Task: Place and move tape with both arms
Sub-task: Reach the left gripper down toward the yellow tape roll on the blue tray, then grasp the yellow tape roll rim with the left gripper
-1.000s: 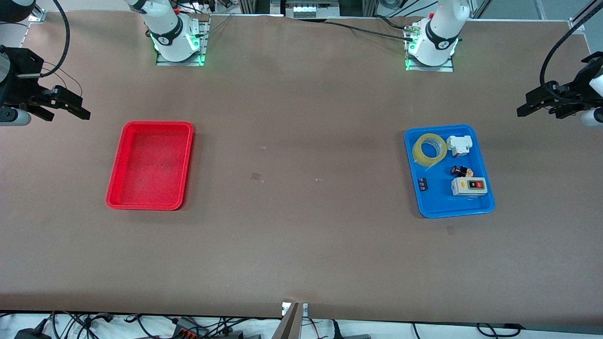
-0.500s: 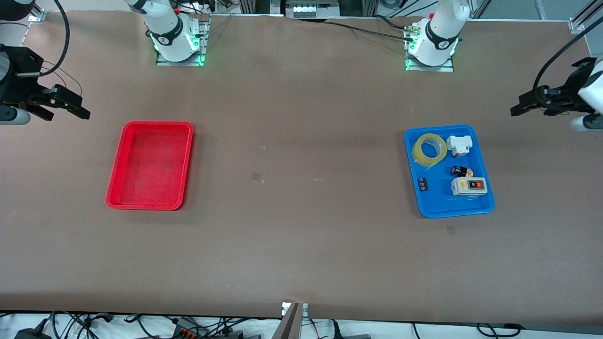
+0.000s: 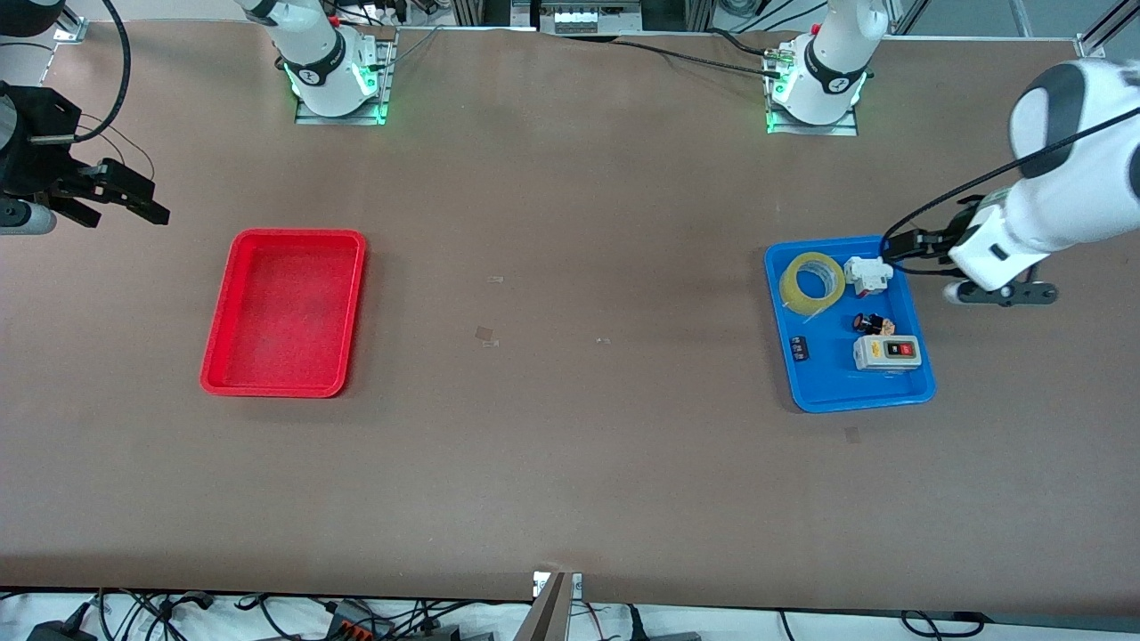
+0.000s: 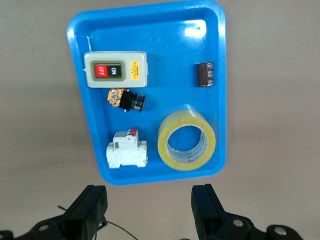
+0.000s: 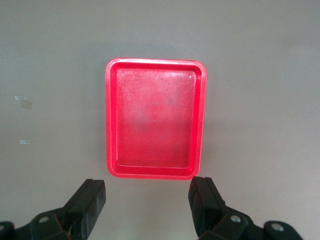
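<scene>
The yellow-amber tape roll point(image 3: 812, 282) lies flat in the blue tray point(image 3: 855, 402), in the corner farthest from the front camera on the side toward the right arm. It also shows in the left wrist view point(image 4: 186, 141), inside the tray point(image 4: 150, 176). My left gripper point(image 3: 895, 247) is open and empty, up in the air just outside the tray edge by the tape and the white breaker; in its wrist view point(image 4: 149, 207) bare table lies between the fingers. My right gripper point(image 3: 120, 198) is open and empty, waiting above the table beside the red tray point(image 3: 285, 234); it shows in its wrist view point(image 5: 147, 202).
The blue tray also holds a white breaker point(image 3: 868, 273), a black-and-orange push button point(image 3: 873, 324), a grey switch box point(image 3: 886, 352) and a small dark part point(image 3: 801, 347). The red tray point(image 5: 155, 62) holds nothing. Small tape scraps point(image 3: 485, 336) lie mid-table.
The left arm has swung in from the table's end toward the blue tray, bringing its open gripper close to the tray's edge. The right arm has not moved.
</scene>
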Controlling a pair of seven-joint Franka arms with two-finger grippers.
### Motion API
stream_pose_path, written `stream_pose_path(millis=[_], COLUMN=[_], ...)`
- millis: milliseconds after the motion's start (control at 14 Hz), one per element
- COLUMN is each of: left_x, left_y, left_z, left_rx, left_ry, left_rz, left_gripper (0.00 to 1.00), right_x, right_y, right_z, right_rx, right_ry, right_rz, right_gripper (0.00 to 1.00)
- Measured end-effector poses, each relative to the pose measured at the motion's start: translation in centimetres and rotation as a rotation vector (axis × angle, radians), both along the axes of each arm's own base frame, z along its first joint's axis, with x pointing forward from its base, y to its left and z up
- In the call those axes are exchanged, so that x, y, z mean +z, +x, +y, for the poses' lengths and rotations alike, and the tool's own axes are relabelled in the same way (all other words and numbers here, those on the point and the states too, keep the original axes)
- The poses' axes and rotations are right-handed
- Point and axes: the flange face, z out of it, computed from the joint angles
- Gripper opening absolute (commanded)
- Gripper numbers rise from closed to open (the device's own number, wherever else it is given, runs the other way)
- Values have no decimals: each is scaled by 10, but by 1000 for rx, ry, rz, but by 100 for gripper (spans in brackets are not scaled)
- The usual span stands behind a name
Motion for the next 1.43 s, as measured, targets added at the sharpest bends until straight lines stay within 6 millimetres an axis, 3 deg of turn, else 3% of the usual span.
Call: stream_pose_path(millis=[214, 500, 714, 1071, 1143, 1357, 1429], left_x=[-57, -113, -142, -169, -175, -188, -190], left_y=[-16, -18, -16, -16, -17, -19, -19], left_z=[-3, -30, -37, -36, -35, -31, -30], left_rx=[-2, -63, -133, -164, -164, -161, -163], left_ry=[3, -5, -23, -34, -35, -39, -40], left_rz=[-27, -15, -11, 10, 15, 36, 38], left_gripper=[100, 100, 100, 100, 87, 27, 15], right_x=[0, 0, 0, 0, 0, 0, 0], right_y=[0, 0, 0, 0, 0, 0, 0], right_z=[0, 0, 0, -1, -1, -1, -1], right_rx=[0, 0, -1, -2, -2, -2, -2], right_ry=[0, 0, 0, 0, 0, 0, 0], right_rz=[0, 1, 1, 2, 2, 2, 2], right_gripper=[100, 100, 100, 100, 100, 100, 100])
